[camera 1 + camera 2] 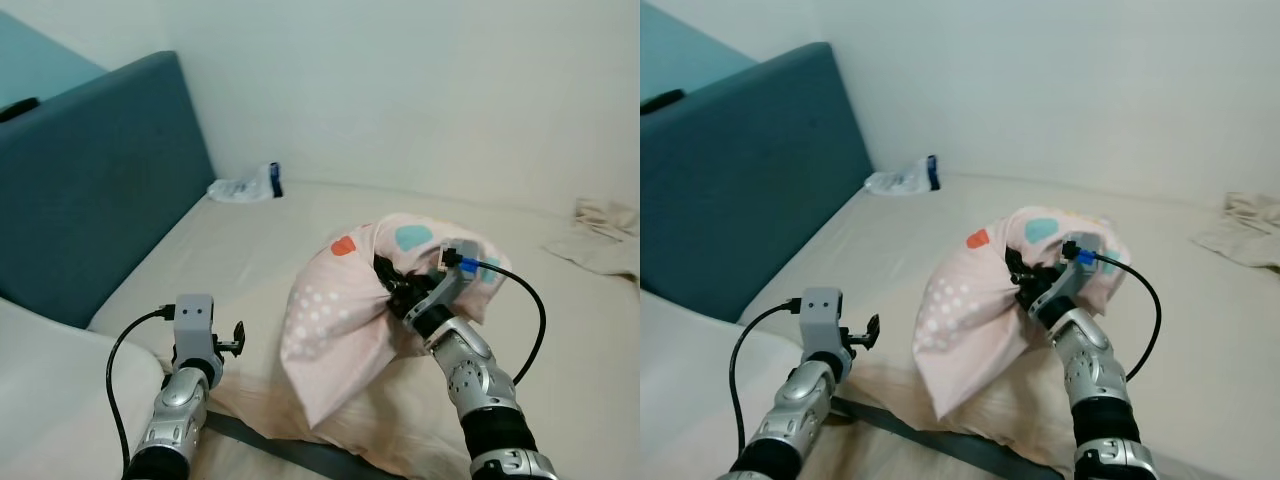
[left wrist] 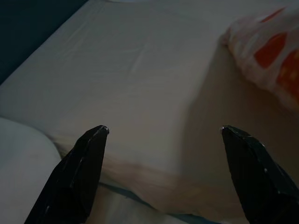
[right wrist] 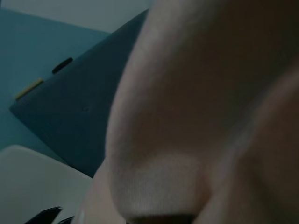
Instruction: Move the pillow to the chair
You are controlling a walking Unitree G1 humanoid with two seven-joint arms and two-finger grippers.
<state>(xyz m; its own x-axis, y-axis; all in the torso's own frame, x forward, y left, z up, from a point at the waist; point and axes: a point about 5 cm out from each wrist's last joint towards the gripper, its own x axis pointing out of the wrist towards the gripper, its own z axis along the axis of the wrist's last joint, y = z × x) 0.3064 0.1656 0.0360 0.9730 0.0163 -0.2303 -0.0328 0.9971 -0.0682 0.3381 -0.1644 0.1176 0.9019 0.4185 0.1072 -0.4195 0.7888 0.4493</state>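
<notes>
A pale pink pillow with white dots and red and teal patches sits lifted off the beige bed. My right gripper is shut on a bunched fold of the pillow near its middle, and the fabric presses close against the lens in the right wrist view. My left gripper is open low at the left, over bare sheet, with the pillow's edge off to one side. The left fingers hold nothing.
A dark teal headboard runs along the left. A crumpled plastic bag lies against the far wall. Bunched beige cloth rests at the far right. A white chair and a grey strap lie near me.
</notes>
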